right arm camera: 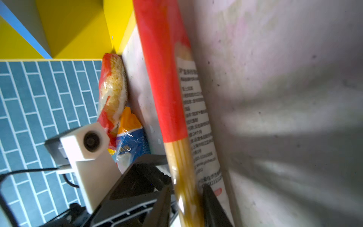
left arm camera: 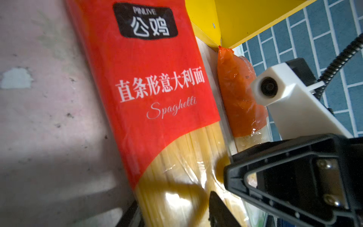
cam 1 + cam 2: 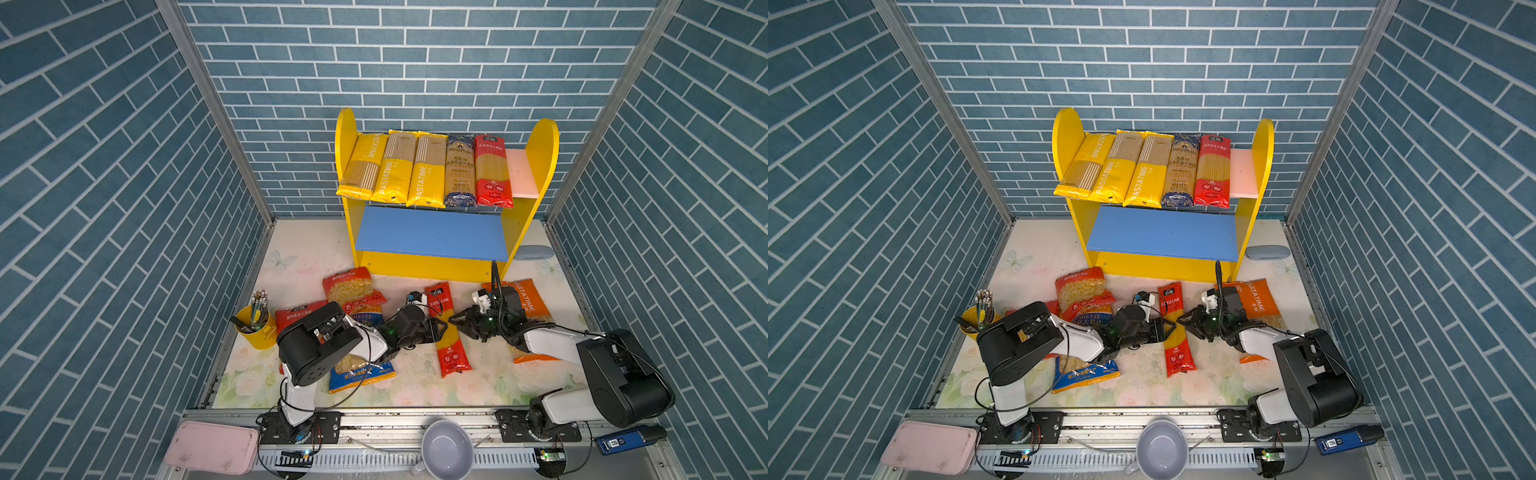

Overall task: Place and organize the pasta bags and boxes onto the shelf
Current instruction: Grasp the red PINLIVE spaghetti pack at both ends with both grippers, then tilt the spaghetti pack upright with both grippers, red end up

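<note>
The shelf [image 3: 536,166] stands at the back. Its pink upper board [image 3: 521,172] carries three yellow packs, a dark-blue one and a red one; the blue lower board [image 3: 432,232] is bare. A red spaghetti pack [image 3: 453,353] [image 2: 157,78] [image 1: 163,78] lies mid-table. My left gripper [image 3: 441,328] [image 2: 174,204] and right gripper [image 3: 455,321] [image 1: 186,188] meet at its middle from opposite sides, each with fingers against it. Red short-pasta bags [image 3: 347,289], a blue bag [image 3: 361,374] and an orange bag [image 3: 530,303] lie around my arms.
A yellow pen cup [image 3: 253,328] stands at the table's left edge. A grey-blue case [image 3: 536,252] lies beside the shelf's right foot. On the front rail sit a pink case [image 3: 212,446], a grey bowl [image 3: 446,451] and a blue device [image 3: 623,440].
</note>
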`<state>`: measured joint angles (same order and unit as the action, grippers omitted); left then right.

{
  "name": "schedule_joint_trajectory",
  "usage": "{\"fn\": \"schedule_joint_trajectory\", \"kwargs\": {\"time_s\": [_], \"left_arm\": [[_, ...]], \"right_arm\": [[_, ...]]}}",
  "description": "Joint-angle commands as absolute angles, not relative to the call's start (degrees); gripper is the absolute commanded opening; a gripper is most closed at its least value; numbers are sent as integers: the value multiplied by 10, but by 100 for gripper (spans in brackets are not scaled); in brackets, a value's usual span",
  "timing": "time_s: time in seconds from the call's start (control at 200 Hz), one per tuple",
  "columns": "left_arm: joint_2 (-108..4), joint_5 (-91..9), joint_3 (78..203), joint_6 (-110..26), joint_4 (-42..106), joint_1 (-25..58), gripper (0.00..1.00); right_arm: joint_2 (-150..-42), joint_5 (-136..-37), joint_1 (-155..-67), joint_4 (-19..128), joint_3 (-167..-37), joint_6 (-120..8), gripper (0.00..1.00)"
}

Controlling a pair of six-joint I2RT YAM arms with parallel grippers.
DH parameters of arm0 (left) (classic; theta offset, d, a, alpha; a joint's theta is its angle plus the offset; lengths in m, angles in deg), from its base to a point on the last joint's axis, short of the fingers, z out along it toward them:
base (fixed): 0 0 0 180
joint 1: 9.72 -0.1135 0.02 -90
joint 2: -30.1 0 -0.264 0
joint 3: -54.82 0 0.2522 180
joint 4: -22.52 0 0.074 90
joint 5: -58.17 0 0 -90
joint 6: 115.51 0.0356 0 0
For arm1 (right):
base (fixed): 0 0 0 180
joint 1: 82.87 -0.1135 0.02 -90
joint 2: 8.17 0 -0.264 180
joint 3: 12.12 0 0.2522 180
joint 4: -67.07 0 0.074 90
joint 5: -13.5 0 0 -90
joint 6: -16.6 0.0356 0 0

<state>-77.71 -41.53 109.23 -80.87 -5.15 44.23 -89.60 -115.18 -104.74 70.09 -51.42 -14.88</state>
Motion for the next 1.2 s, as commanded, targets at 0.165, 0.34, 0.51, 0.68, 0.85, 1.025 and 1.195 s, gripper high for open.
{"fn": "schedule_joint_trajectory", "kwargs": {"time_s": [0.165,0.34,0.51,0.68,0.85,1.025,1.195], "left_arm": [[-724,-441,1054,-800,-65,418,57],[-661,-453,1034,-790,-56,400,61],[-603,-465,1011,-798,-64,375,64],[-543,-473,987,-795,-90,354,70],[-537,-487,959,-825,-194,335,74],[-547,-495,959,-870,-267,331,78],[-535,-500,968,-915,-304,331,82]], "right_arm": [[-845,-1148,-1054,688,-510,-158,8],[-783,-1146,-1054,625,-533,-164,0],[-728,-1153,-1054,587,-560,-161,0],[-677,-1165,-1054,563,-600,-149,0],[-645,-1188,-1056,609,-625,-112,0],[-630,-1206,-1075,690,-646,-69,0],[-628,-1211,-1101,744,-671,-46,0]]}}
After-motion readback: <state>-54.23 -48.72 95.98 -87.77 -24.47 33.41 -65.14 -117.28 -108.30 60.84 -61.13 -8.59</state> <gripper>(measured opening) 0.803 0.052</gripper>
